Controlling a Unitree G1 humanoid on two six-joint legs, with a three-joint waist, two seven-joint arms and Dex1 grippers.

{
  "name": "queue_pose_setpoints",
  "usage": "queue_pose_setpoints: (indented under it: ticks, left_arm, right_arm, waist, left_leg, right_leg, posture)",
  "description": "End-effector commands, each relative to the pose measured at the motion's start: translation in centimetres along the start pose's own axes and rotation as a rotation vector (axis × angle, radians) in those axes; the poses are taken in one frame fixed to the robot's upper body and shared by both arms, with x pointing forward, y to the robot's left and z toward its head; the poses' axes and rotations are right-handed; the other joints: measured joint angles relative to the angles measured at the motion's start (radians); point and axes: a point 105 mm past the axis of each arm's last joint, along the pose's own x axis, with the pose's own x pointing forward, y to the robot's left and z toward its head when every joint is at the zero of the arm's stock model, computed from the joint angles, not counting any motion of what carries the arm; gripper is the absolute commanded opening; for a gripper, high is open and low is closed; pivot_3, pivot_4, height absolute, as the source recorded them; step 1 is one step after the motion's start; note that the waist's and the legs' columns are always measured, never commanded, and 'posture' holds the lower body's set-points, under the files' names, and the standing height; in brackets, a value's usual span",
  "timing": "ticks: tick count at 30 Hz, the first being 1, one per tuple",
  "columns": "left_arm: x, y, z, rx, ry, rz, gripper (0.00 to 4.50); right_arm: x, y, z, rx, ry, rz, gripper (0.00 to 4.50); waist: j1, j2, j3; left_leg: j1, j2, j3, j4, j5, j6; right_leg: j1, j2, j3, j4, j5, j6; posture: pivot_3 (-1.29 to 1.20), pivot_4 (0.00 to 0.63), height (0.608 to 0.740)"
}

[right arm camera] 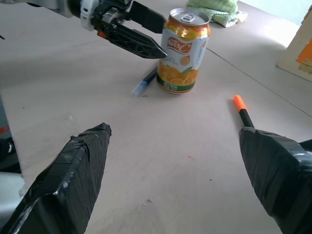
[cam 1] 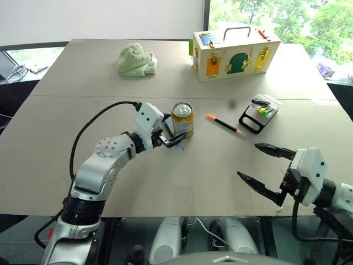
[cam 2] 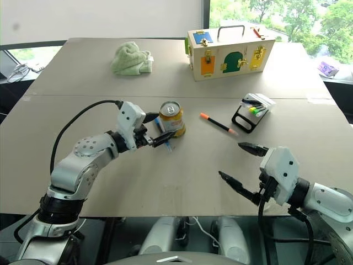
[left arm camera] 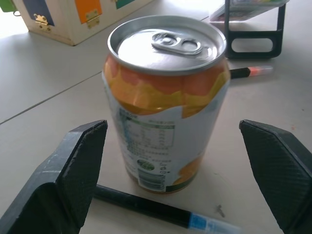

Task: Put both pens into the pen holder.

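Table (cam 1: 57, 186): broad tan surface carrying everything; its near edge lies close to the right hand, so a pen flicked that way could roll off.
Wooden box (cam 1: 236, 54): well beyond the can, toward the far edge; no part in this job, only a wrong target if mistaken for the holder.
Left hand (cam 1: 172, 137): fingers spread wide apart, empty, hovering right at the can with one finger to either side of it. Main risk, as I judge it: closing here would clamp the can instead of the pen.
Right hand (cam 1: 263, 168): fingers wide apart, holding nothing, well to the right of the can and nearer the table's front edge.
Can (cam 1: 182, 119): upright, orange and white. A nudge from the left hand could tip it onto the blue pen or send it rolling.
Pen holder (cam 1: 258, 114): right of the can, well apart, already carrying highlighters; it looks light, so a pen pushed in hard might slide or topple it.
Orange-capped pen (cam 1: 225, 125): flat on the table between the can and the pen holder.
Blue-ended pen (left arm camera: 161, 212): flat on the table, touching or just beside the can's base on the left hand's side; pinching something so thin off the table so close to the can invites a slip.
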Motion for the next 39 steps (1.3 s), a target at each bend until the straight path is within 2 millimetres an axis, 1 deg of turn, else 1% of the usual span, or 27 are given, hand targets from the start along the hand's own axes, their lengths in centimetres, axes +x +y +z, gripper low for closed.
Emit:
queue_pose_setpoints:
  ticks: [1,5,9,12,15,18,19,20,23,25,26,28,30,32,35,36,38,39]
  left_arm:
    - [0.4,0.5,1.1,0.021,-0.046,0.001,4.49]
    - [1.1,0.6,0.8,0.019,-0.050,-0.003,4.49]
    - [2.7,1.0,0.1,0.008,-0.062,-0.001,4.49]
    - [4.0,1.3,0.1,0.015,-0.082,0.008,4.49]
    - [5.2,1.2,-0.5,0.013,-0.083,-0.006,4.49]
    - [5.5,1.0,-0.8,0.008,-0.091,-0.021,3.87]
    - [5.5,0.9,-0.8,0.006,-0.098,-0.025,3.42]
    - [5.5,0.9,-0.8,0.004,-0.107,-0.029,3.22]
    - [5.1,1.4,0.0,-0.003,-0.168,-0.007,3.22]
    - [4.3,2.7,1.4,-0.010,-0.241,0.055,3.22]
    - [3.4,4.0,2.3,-0.010,-0.280,0.118,3.22]
    - [0.9,7.0,3.7,0.006,-0.328,0.287,3.22]
    - [-2.1,9.8,3.7,0.008,-0.319,0.471,3.22]
    - [-4.9,11.9,2.8,-0.006,-0.286,0.628,3.22]
    - [-9.2,14.4,-0.2,-0.067,-0.175,0.865,3.22]
    - [-10.4,14.7,-1.0,-0.091,-0.157,0.911,3.22]
    - [-12.4,15.2,-2.7,-0.080,-0.076,0.995,3.22]
    - [-13.2,15.4,-3.3,-0.113,-0.071,1.030,3.22]
  right_arm:
    - [-0.4,0.5,1.2,-0.050,-0.047,-0.011,4.50]
    - [-0.5,0.6,1.1,-0.048,-0.049,-0.026,4.50]
    - [-0.6,0.7,1.2,-0.048,-0.058,-0.050,4.50]
    - [-0.6,0.8,1.1,-0.049,-0.052,-0.056,4.50]
    - [-0.6,0.9,1.1,-0.051,-0.047,-0.069,4.50]
    - [-0.7,1.0,1.2,-0.050,-0.047,-0.081,4.50]
    - [-0.7,1.0,1.1,-0.050,-0.046,-0.085,4.50]
    - [-0.7,1.0,1.1,-0.051,-0.044,-0.090,4.50]
    - [-0.6,1.1,1.0,-0.047,-0.048,-0.101,4.50]
    - [-0.4,1.1,1.0,-0.046,-0.051,-0.101,4.50]
    - [-0.3,1.1,1.1,-0.047,-0.055,-0.098,4.50]
    - [0.0,0.9,1.3,-0.049,-0.071,-0.083,4.50]
    - [0.4,0.6,1.6,-0.047,-0.094,-0.063,4.50]
    - [0.9,0.2,1.7,-0.045,-0.112,-0.039,4.50]
    - [1.7,-0.2,1.6,-0.046,-0.128,0.008,4.50]
    - [1.9,-0.2,1.6,-0.046,-0.131,0.021,4.50]
    - [2.3,-0.2,1.6,-0.048,-0.137,0.045,4.50]
    - [2.4,-0.3,1.6,-0.047,-0.140,0.054,4.50]
  waist:
    - [0.000,0.000,0.000]
    - [0.000,0.000,0.000]
    - [0.000,0.000,0.000]
    - [0.001,0.000,0.000]
    - [0.000,0.000,-0.001]
    - [-0.003,0.000,-0.001]
    - [-0.003,0.000,-0.001]
    - [-0.003,0.000,-0.001]
    - [-0.003,0.000,-0.001]
    - [-0.004,0.000,-0.001]
    - [-0.005,0.000,-0.001]
    - [-0.010,-0.001,0.000]
    - [-0.014,-0.002,0.000]
    - [-0.021,-0.002,0.000]
    - [-0.017,-0.002,0.000]
    - [-0.011,-0.002,0.000]
    - [-0.004,-0.004,-0.001]
    - [0.000,-0.004,-0.001]
  left_leg:
    - [0.000,0.000,0.000,0.000,0.000,0.000]
    - [0.000,0.000,0.000,0.002,0.000,0.000]
    - [0.000,0.000,0.000,0.002,0.000,0.000]
    - [0.000,0.000,0.000,0.003,0.000,0.000]
    - [0.001,0.000,0.000,0.004,0.000,0.000]
    - [0.001,0.000,0.000,0.004,0.000,0.000]
    - [0.001,0.000,0.000,0.004,0.000,0.000]
    - [0.001,0.000,0.000,0.004,0.000,0.000]
    - [0.001,0.000,0.000,0.005,0.000,0.000]
    - [0.001,0.000,0.000,0.005,0.000,0.000]
    - [0.001,0.000,0.000,0.005,0.000,0.000]
    - [0.001,0.000,0.000,0.005,0.000,0.000]
    - [0.000,0.001,0.000,0.005,0.000,0.000]
    - [0.001,0.002,0.000,0.005,0.000,0.000]
    - [0.001,0.002,0.000,0.005,0.000,0.000]
    - [0.001,0.002,0.001,0.005,0.000,0.000]
    - [0.001,0.001,0.001,0.005,0.000,0.000]
    - [0.000,0.001,0.000,0.005,0.000,0.000]
  right_leg:
    - [0.000,0.000,0.000,0.000,0.000,0.000]
    - [0.001,0.000,0.000,0.000,0.000,0.000]
    - [0.001,0.000,0.000,0.002,0.000,0.000]
    - [0.001,0.000,0.000,0.003,0.000,0.000]
    - [0.001,0.000,0.000,0.004,0.000,0.000]
    - [0.001,0.000,0.000,0.004,0.000,0.000]
    - [0.001,0.000,0.000,0.005,0.000,0.000]
    - [0.001,0.000,0.000,0.005,0.000,0.000]
    - [0.001,-0.001,0.000,0.005,0.000,0.000]
    - [0.001,-0.001,0.000,0.005,0.000,0.000]
    - [0.001,-0.001,0.000,0.005,0.000,0.000]
    - [0.000,0.000,0.000,0.005,0.000,0.000]
    - [0.000,0.000,0.000,0.005,0.000,0.000]
    - [0.000,0.001,0.000,0.005,0.000,0.000]
    - [0.000,0.001,0.000,0.005,0.000,0.000]
    - [0.000,0.000,0.000,0.005,0.000,0.000]
    - [0.000,0.000,0.000,0.005,0.000,0.000]
    - [0.000,0.000,0.000,0.005,0.000,0.000]
  posture:
    - [0.00,0.150,0.740]
    - [0.00,0.150,0.740]
    - [0.00,0.150,0.740]
    - [0.00,0.150,0.740]
    - [0.00,0.150,0.740]
    - [0.00,0.150,0.740]
    - [0.00,0.150,0.740]
    - [0.00,0.150,0.740]
    - [0.00,0.150,0.740]
    - [0.00,0.150,0.740]
    - [0.00,0.150,0.740]
    - [0.00,0.150,0.740]
    - [0.00,0.150,0.740]
    - [0.00,0.150,0.740]
    - [0.00,0.150,0.740]
    - [0.00,0.150,0.740]
    - [0.00,0.150,0.740]
    - [0.00,0.150,0.740]
